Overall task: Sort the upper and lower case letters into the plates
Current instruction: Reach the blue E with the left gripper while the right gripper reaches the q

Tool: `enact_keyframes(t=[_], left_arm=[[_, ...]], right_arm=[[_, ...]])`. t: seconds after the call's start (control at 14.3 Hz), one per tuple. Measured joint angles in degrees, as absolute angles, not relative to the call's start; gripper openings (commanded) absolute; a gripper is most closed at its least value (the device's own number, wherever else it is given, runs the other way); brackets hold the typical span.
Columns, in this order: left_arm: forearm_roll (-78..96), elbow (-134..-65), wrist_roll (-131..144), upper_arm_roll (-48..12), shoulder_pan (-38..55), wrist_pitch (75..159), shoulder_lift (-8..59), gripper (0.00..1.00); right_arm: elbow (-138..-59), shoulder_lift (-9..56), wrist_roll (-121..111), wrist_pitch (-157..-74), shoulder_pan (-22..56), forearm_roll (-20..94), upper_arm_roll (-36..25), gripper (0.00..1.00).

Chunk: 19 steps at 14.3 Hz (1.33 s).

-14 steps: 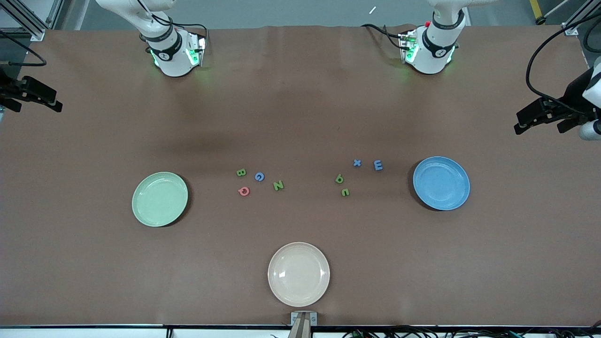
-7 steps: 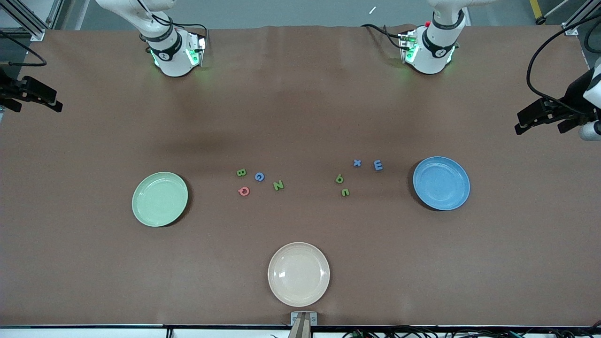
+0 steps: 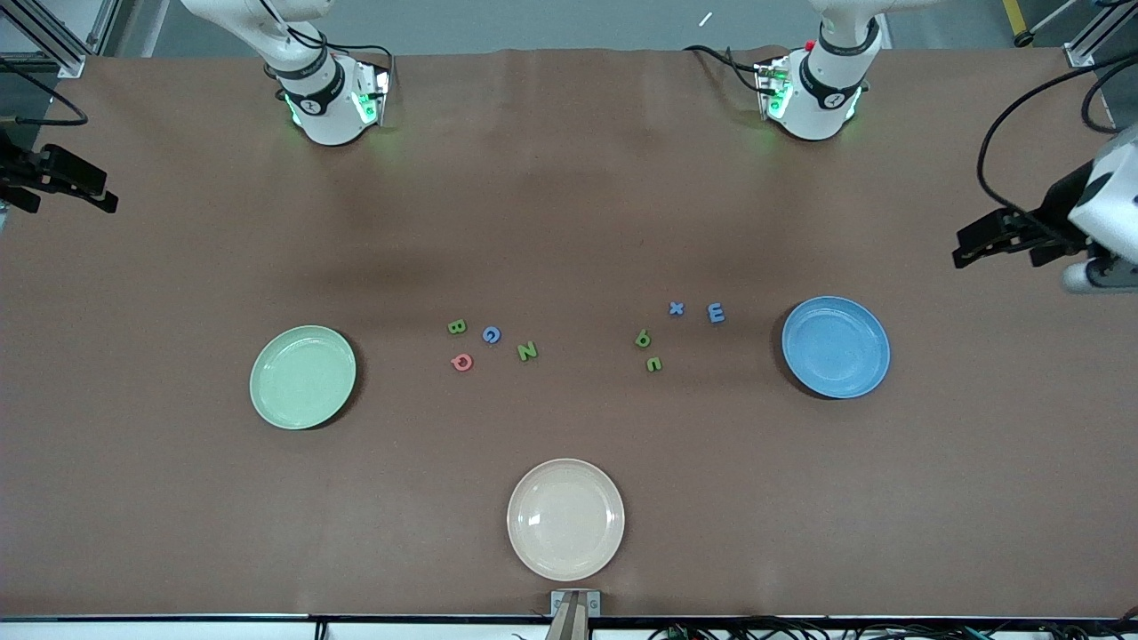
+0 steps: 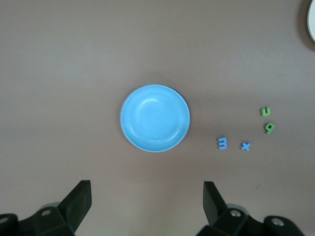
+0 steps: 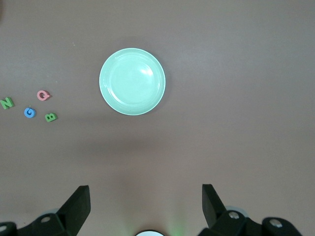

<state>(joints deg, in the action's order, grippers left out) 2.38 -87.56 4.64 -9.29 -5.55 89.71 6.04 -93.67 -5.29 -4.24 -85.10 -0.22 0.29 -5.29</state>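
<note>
The mint green plate (image 3: pixel 302 377) lies toward the right arm's end, with the green B (image 3: pixel 456 327), blue G (image 3: pixel 491 335), pink-red Q (image 3: pixel 461 362) and green N (image 3: pixel 526 351) beside it. The sky blue plate (image 3: pixel 836 347) lies toward the left arm's end, with the blue x (image 3: pixel 677 308), blue E-like m (image 3: pixel 716 313), green 9-like letter (image 3: pixel 643 339) and green u (image 3: pixel 654 364) beside it. Both plates are empty. My left gripper (image 3: pixel 965 247) is open and empty, high over its end of the table. My right gripper (image 3: pixel 105 197) is open and empty, over its end.
A cream-white plate (image 3: pixel 565 519) lies empty near the front edge, nearer to the camera than the letters. The two arm bases (image 3: pixel 333 98) stand along the table's back edge. The left wrist view shows the blue plate (image 4: pixel 155 118), the right wrist view the mint plate (image 5: pixel 132 81).
My left gripper has shifted a little inward over the table, toward the blue plate. The right arm, the letters and the plates have not moved.
</note>
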Motion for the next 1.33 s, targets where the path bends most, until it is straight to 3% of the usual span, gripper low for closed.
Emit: enact_keyframes(t=[0.28, 0.49, 0.91, 1.33], left_arm=[[3.2, -88.1, 15.5, -10.3, 0.6, 92.6, 13.4, 1.00], [3.2, -92.2, 25.6, -10.4, 5.9, 102.5, 18.0, 1.00], [-0.8, -106.1, 38.3, -10.4, 12.5, 127.1, 24.0, 1.00], [-6.5, -112.9, 46.4, -10.5, 15.3, 136.0, 26.9, 1.00]], right_arm=[[-93.4, -5.2, -4.2, -85.7, -0.2, 0.3, -5.4, 1.00], [-91.6, -3.7, -4.2, -86.0, -0.3, 0.3, -5.5, 1.00], [-91.1, 9.5, -4.9, -94.8, -0.4, -0.5, -5.7, 1.00], [-92.7, 17.3, 22.0, -103.8, 7.3, 4.7, -4.9, 1.00]])
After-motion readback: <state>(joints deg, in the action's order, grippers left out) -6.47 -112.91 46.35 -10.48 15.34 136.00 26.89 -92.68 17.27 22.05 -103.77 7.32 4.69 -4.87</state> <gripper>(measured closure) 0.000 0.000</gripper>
